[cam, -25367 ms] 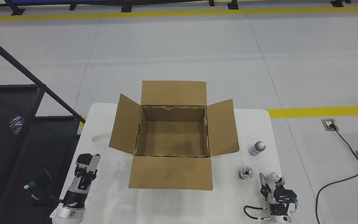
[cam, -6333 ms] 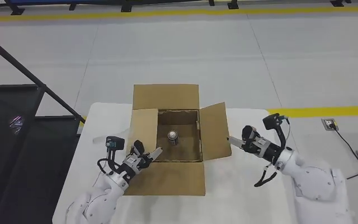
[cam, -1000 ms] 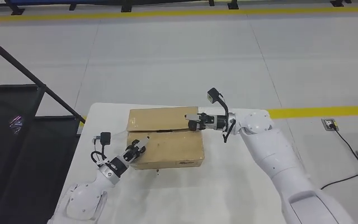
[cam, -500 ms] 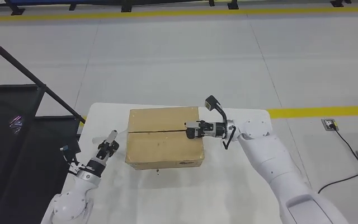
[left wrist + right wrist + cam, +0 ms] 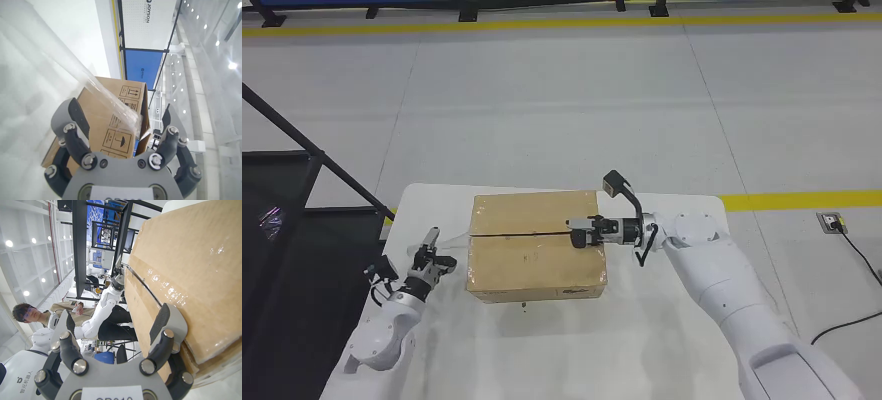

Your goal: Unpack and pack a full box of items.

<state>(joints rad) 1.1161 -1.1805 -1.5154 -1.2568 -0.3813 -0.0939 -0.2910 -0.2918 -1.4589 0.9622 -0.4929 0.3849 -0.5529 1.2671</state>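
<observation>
A brown cardboard box [image 5: 532, 245] sits in the middle of the white table with its top flaps folded flat, a seam running across the lid. My right gripper [image 5: 577, 232] is open at the seam's right end. In the right wrist view, one finger [image 5: 162, 321] rests on the box top [image 5: 189, 266] and the other hangs free beside it. My left gripper [image 5: 429, 255] is open, just left of the box and apart from it. The left wrist view shows the box's side [image 5: 121, 106] ahead of the left gripper [image 5: 122, 111], with a clear tape strip [image 5: 105, 94] trailing off its upper corner.
The white table [image 5: 662, 330] has free room in front of the box and to its right. Its left edge lies close behind my left arm. A black metal frame [image 5: 282, 130] stands beyond that edge on the left.
The far flap has come down flat and the box is closed. My left gripper has pulled back off the box to the left. My right gripper has shifted slightly left along the seam.
</observation>
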